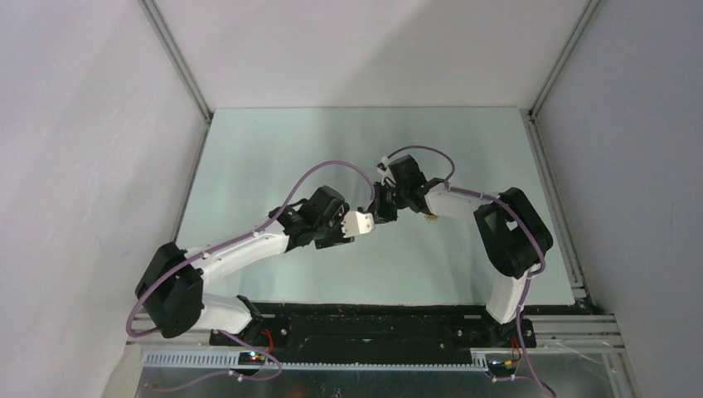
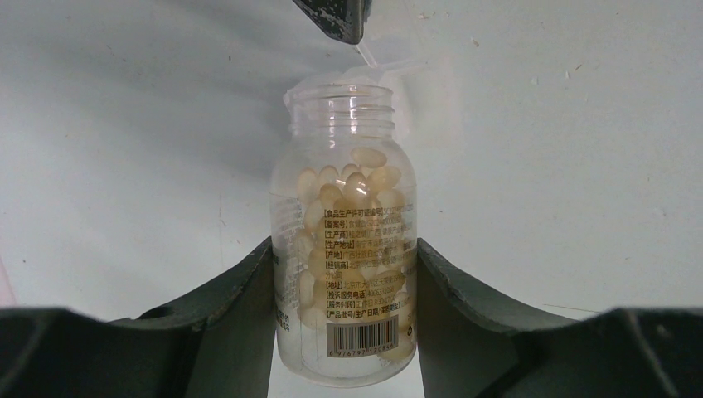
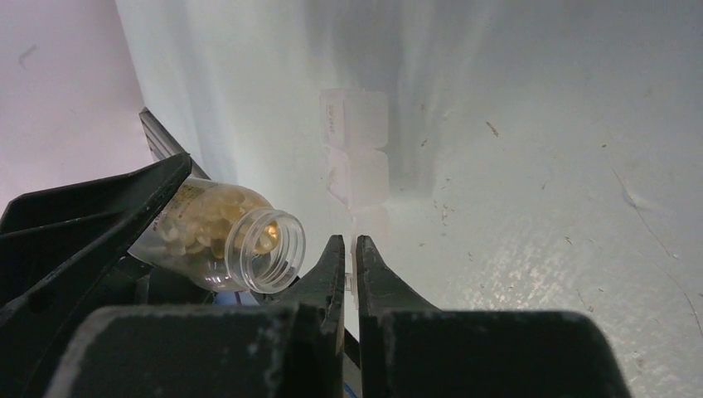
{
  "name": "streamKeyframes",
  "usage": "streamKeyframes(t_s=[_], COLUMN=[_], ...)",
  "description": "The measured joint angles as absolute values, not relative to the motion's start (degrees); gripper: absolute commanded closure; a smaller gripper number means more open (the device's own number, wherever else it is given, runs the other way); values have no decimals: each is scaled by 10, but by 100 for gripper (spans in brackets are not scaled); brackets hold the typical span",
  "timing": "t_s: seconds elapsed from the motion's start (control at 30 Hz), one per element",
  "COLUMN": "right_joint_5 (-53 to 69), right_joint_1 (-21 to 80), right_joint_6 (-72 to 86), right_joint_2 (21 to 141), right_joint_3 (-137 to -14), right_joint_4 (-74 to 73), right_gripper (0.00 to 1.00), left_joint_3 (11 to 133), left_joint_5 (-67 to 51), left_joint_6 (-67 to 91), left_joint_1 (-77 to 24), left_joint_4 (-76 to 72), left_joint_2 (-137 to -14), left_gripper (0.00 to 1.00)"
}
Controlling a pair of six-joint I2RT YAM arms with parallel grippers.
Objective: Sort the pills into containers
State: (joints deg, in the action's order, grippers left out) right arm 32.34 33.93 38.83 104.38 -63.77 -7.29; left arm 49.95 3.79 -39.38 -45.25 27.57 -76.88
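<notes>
My left gripper [image 2: 344, 249] is shut on a small clear bottle [image 2: 344, 191] with no cap, full of pale yellowish pills [image 2: 356, 186]. My right gripper [image 3: 348, 242] is shut on the thin near edge of the white translucent pill box [image 3: 355, 124], whose joined compartments stretch away from it. The bottle's open mouth [image 3: 267, 249] lies tilted just left of the right fingers. In the left wrist view the pill box [image 2: 373, 73] sits right behind the bottle mouth, under a right fingertip [image 2: 336, 18]. In the top view the two grippers, left [image 1: 350, 225] and right [image 1: 377, 207], meet mid-table.
A small orange-tan object [image 1: 431, 218] lies on the pale green table [image 1: 273, 157] under the right forearm. White walls and metal rails [image 1: 551, 191] close in the table at both sides.
</notes>
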Motion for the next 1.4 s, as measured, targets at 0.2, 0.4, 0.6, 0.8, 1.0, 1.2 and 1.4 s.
streamKeyframes(t_s=[0.2,0.4,0.6,0.8,1.0,1.2,1.4], right_joint_5=[318,317,317,318,318,318,319], right_joint_1=[339,338,337,336,336,336,336], right_joint_6=[381,375,375,374,374,374,374], right_joint_2=[1055,1056,1065,1071,1077,1080,1084], right_joint_3=[-635,-635,-635,-635,-635,-635,-635], right_joint_4=[-67,-51,-46,-46,-48,-48,-49], right_gripper=[94,92,86,82,76,74,71], left_joint_3=[488,480,480,480,495,515,532], left_joint_5=[28,25,24,30,43,44,50], left_joint_6=[-390,-388,-384,-375,-369,-362,-356], left_joint_1=[-453,-453,-453,-453,-453,-455,-463], left_joint_4=[270,267,264,267,284,295,304], left_joint_2=[-782,-791,-810,-829,-840,-847,-866], left_gripper=[100,100,100,100,100,100,100])
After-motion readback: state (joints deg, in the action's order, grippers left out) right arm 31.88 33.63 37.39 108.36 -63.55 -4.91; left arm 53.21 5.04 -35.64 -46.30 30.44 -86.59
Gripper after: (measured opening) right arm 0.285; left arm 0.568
